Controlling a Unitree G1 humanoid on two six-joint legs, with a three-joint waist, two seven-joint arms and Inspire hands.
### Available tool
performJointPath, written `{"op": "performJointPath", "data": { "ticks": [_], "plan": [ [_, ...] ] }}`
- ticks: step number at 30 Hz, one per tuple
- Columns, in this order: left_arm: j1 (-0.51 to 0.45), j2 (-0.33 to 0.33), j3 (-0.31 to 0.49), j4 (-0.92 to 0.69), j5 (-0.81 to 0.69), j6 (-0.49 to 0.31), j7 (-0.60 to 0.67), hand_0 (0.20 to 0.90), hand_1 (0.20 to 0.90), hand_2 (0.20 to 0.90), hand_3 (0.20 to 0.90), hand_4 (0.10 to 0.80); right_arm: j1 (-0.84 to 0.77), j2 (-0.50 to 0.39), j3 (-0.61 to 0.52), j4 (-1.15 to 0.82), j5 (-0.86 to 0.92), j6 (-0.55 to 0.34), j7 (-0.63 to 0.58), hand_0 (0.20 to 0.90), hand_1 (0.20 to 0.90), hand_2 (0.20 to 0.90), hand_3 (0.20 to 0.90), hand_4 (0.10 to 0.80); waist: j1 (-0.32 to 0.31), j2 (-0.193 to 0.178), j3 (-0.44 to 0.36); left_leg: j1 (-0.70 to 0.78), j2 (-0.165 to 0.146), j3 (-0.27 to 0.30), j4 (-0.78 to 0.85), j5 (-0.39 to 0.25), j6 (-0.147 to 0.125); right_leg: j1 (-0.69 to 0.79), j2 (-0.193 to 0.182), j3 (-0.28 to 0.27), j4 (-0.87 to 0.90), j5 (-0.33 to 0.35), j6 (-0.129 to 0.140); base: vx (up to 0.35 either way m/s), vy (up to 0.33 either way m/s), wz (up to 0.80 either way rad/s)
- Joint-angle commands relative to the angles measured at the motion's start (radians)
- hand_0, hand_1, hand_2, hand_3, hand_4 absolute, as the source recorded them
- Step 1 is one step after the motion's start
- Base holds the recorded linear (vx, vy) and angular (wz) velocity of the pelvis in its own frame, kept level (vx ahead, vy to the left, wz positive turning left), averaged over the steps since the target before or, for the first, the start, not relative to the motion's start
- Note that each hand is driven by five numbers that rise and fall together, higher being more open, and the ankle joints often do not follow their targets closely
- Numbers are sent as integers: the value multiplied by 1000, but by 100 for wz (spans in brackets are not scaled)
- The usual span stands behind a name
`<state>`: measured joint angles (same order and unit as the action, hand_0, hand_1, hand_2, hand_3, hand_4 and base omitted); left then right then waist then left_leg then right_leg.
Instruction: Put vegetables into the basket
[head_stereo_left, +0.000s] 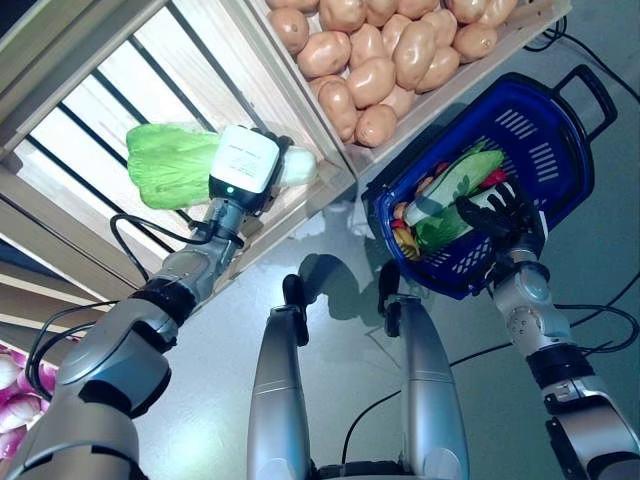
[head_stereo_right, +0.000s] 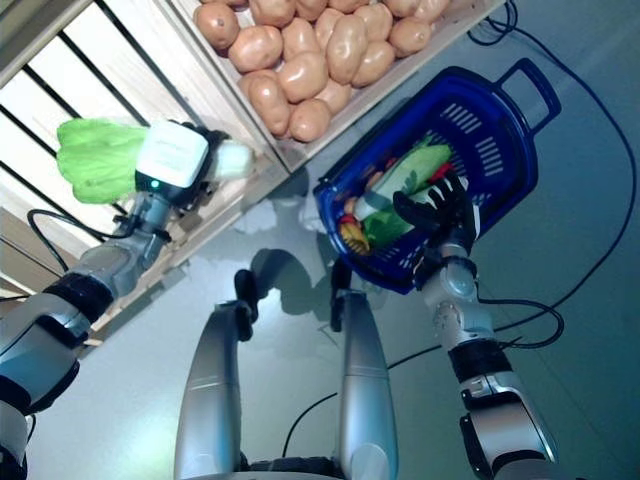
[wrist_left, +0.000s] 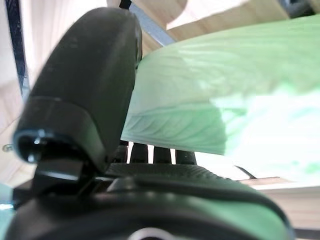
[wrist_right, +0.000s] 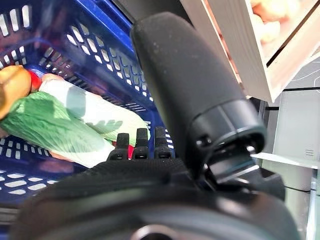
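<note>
Slatted wooden crate (head_stereo_left: 90, 110) up left: left robot hand (head_stereo_left: 245, 165) clamped round cabbage (head_stereo_left: 170, 165), long axis crosswise; basket (head_stereo_left: 545, 120) well right, right robot hand (head_stereo_left: 500, 215) open above it.

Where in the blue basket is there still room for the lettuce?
The basket is bare at its far end, by the handle. The near end is crowded: a cabbage and other vegetables, with the right hand open above them. The left hand holds the lettuce.
</note>
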<state>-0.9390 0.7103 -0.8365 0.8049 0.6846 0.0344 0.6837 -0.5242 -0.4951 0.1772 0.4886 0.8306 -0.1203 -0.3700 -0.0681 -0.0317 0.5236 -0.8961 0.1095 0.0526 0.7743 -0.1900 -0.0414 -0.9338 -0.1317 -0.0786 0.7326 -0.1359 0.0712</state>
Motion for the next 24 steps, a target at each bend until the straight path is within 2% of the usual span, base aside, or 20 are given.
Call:
{"op": "performJointPath", "data": {
  "ticks": [1, 4, 10, 19, 24],
  "plan": [
    [8, 5, 139, 7, -79, 30, 83, 300, 300, 300, 300, 400, -14, -13, -18, -61, -24, -51, -9, 900, 900, 900, 900, 800, 14, -15, -4, 67, -16, 48, -152, 90, 34, 99, 14, -59, -32, 36, -44, 0, 0, 0],
    [40, -9, 169, 8, -117, 24, 114, 300, 300, 300, 300, 400, -2, 6, -19, -74, -21, -51, -28, 900, 900, 900, 900, 800, 18, -17, -4, 106, -16, 47, -178, 100, 28, 137, 17, -61, -52, 37, -43, 11, 1, -2],
    [125, -54, 261, 11, -156, -56, 232, 300, 300, 300, 300, 400, 59, 61, -27, -72, -29, -62, -44, 900, 900, 900, 900, 800, 27, -26, -8, 234, -31, 38, -243, 125, 14, 280, 26, -65, -135, 48, -45, 56, -16, 1],
    [331, -53, 355, -138, -40, -172, 287, 300, 300, 300, 300, 400, 238, 89, -79, -95, 1, -70, -27, 900, 900, 900, 900, 800, 55, -25, -106, 393, -74, 11, -360, 152, 12, 477, 8, -109, -314, 72, -43, 96, 0, 8],
    [473, -58, 411, -248, -60, -221, 334, 300, 300, 300, 300, 400, 338, 102, -112, -103, 40, -72, 6, 900, 900, 900, 900, 800, 72, -16, -184, 531, -70, -1, -509, 201, -3, 638, -4, -145, -479, 109, -33, 125, 44, 5]
  ]
}}
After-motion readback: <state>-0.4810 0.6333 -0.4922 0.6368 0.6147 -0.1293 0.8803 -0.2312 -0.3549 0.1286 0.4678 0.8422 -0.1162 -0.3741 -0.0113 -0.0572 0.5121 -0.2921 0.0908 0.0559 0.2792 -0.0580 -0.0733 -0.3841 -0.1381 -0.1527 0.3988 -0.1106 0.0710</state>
